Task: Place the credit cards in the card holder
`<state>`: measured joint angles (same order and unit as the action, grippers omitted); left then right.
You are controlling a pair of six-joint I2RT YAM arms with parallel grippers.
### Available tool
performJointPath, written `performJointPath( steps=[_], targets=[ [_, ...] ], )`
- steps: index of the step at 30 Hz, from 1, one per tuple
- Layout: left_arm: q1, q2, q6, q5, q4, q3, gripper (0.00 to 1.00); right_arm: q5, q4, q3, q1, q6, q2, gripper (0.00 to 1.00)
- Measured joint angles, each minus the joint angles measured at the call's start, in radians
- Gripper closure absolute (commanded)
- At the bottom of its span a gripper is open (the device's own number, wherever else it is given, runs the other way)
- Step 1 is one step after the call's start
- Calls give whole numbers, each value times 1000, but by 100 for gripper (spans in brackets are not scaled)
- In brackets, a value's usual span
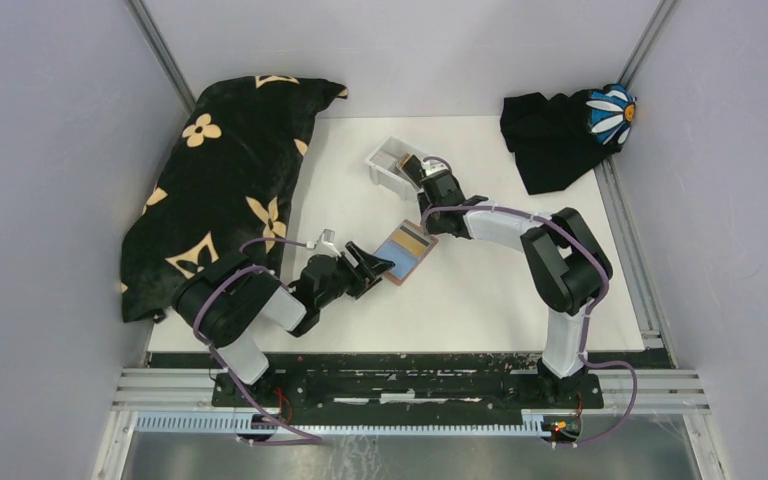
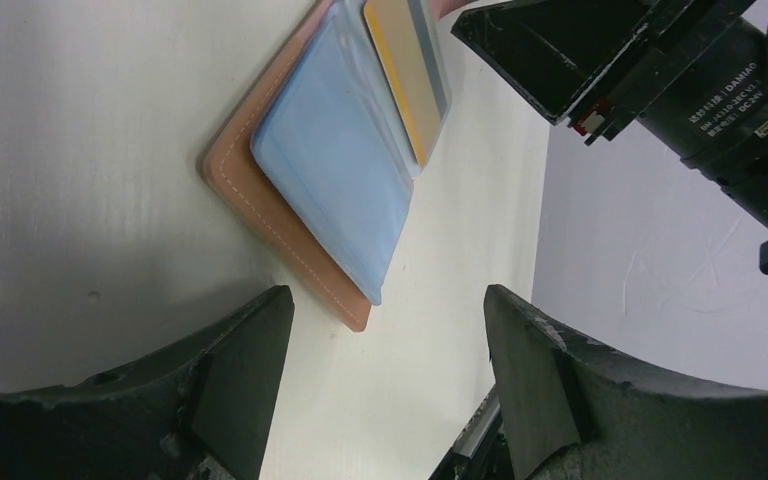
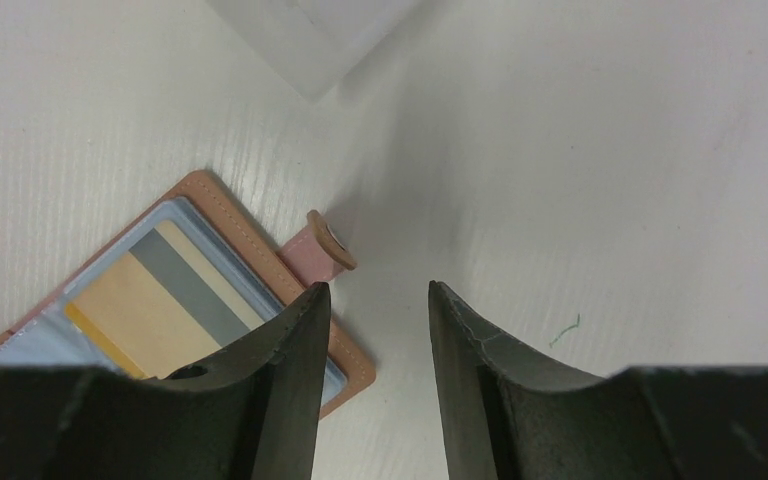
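Things crowd the desk [image 1: 480, 290]: black pillow [image 1: 220, 180] left, white tray [image 1: 379, 164] beyond. The card holder [image 1: 404, 254] lies open, gold card [image 3: 135, 310] inside, just ahead of both released, empty jaws.

- A black pillow [image 1: 225, 180] with gold flower prints lies along the left of my white table [image 1: 480, 290].
- 1 small white tray [image 1: 388, 160] sits toward the far edge.
- A black cloth [image 1: 550, 140] is bunched in the far right corner, with a blue daisy-printed thing [image 1: 612, 112] against it.
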<state>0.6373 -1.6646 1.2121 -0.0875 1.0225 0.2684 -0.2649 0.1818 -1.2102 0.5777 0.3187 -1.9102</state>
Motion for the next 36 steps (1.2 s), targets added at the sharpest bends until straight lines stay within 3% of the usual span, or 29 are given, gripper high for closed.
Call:
performJointPath(
  steps=[11,17,28,36],
  targets=[
    [5,-39,13,6,58,2,20,137,-117,0,-46,2,-60,56],
    [6,-50,13,8,76,2,20,200,-171,-12,-65,16,-86,98],
    [11,-59,17,26,130,-22,15,232,-158,-16,-74,113,-88,99],
    [15,-84,16,42,170,-24,15,288,-125,-19,-103,279,-66,99]
  ],
)
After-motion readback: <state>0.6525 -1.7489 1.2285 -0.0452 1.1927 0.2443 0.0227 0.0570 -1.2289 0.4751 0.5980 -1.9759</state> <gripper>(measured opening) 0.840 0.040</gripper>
